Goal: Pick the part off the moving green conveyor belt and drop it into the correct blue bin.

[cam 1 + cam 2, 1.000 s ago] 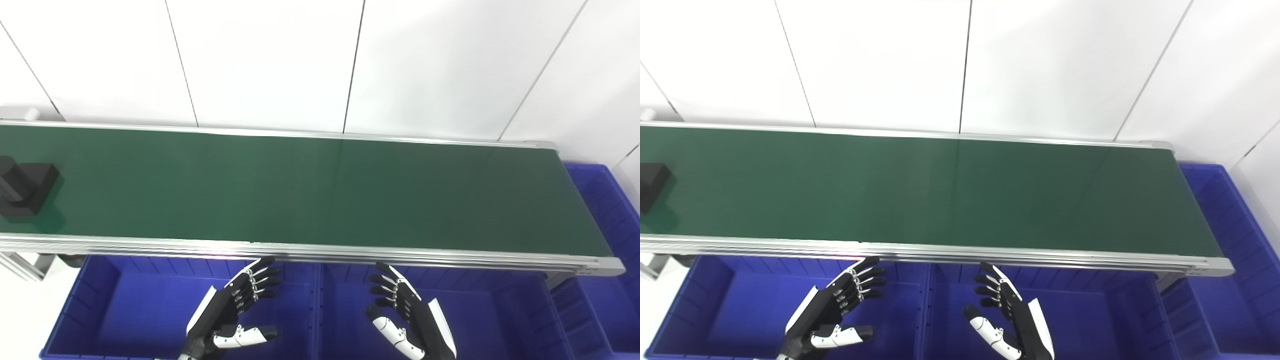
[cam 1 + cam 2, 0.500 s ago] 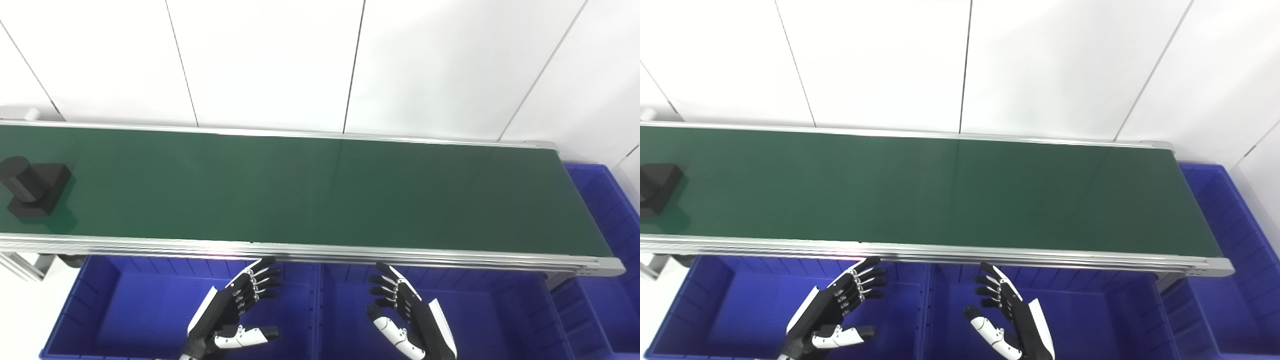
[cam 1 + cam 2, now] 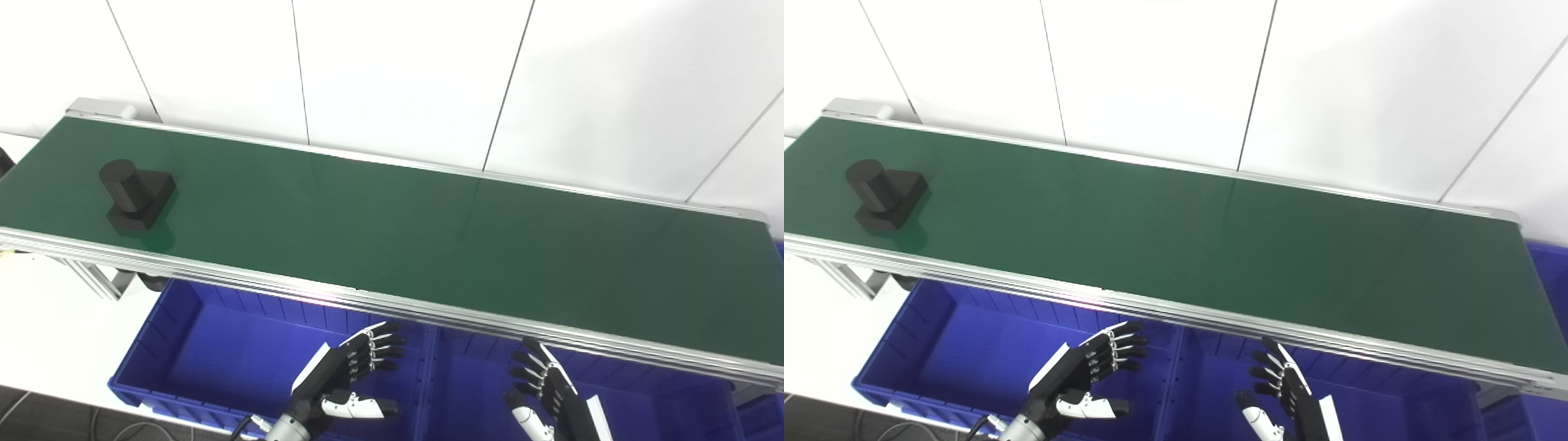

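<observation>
A black part, a square base with an upright cylinder, rides near the left end of the green conveyor belt. Both hands hover low in front of the belt, over the blue bins, far to the right of the part. My left hand is open with fingers spread above the left blue bin. Over the middle blue bin my right hand is open too, holding nothing.
The belt's silver front rail runs between the hands and the belt surface. A white panelled wall stands behind. A metal leg frame props the belt's left end. A sliver of another blue bin shows at the far right.
The camera has turned left and tilted, shifting the whole picture. The black part has travelled a little to the right along the belt. Both hands stay open, in about the same pose.
</observation>
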Robot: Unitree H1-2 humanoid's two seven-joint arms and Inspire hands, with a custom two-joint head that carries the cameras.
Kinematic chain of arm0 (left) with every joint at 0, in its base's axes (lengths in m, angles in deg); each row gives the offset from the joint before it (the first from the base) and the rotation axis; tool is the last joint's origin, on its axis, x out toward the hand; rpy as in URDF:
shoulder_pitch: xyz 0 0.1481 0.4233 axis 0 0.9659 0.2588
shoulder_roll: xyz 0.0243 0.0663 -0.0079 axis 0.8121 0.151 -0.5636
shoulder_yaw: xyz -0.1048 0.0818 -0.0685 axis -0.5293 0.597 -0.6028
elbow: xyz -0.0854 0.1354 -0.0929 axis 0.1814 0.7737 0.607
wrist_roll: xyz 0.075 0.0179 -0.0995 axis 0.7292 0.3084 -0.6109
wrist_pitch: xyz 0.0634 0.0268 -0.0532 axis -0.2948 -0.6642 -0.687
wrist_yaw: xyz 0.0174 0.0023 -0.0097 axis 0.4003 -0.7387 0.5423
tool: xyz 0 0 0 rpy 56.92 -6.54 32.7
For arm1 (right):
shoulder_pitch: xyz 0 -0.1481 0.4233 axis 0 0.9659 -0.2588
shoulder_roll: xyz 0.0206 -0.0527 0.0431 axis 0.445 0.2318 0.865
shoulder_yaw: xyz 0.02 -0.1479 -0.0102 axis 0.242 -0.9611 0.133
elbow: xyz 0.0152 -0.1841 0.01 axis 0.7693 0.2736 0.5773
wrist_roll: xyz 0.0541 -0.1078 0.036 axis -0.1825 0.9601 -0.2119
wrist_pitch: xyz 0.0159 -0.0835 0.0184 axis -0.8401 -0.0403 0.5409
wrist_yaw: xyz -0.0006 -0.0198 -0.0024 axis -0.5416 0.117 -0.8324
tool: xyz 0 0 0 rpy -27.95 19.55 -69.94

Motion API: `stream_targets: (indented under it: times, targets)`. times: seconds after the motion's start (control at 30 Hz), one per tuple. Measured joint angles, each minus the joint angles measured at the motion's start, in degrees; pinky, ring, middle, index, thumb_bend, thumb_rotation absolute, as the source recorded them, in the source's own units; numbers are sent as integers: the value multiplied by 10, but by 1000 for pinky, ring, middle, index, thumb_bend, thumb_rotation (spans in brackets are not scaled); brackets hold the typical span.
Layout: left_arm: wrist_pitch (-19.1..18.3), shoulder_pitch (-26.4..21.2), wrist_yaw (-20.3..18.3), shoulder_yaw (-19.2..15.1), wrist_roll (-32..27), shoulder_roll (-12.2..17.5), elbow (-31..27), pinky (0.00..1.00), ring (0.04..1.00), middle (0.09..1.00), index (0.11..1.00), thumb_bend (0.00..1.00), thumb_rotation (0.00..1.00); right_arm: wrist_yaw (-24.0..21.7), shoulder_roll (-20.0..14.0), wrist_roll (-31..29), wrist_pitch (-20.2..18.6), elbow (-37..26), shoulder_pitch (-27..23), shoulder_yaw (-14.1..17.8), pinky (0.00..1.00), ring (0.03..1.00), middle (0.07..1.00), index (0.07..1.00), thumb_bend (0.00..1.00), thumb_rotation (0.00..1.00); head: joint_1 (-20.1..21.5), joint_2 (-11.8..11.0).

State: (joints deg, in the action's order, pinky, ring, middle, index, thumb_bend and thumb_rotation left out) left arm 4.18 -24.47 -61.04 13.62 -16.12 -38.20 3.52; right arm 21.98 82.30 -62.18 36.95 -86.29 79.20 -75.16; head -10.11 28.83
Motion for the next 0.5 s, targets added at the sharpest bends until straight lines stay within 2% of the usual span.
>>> stream_targets:
  times: [0.37, 0.5]
  targets:
    - [0, -1, 0, -3, 0, -3, 5, 696, 778, 814, 846, 1000, 257, -2, 1, 1, 2, 0, -2, 3, 697, 767, 828, 901, 425, 562, 1, -5]
    - [2, -2, 0, -3, 1, -3, 11, 698, 774, 809, 842, 1000, 264, -2, 2, 3, 2, 0, -2, 3, 690, 762, 820, 897, 416, 550, -4, -18]
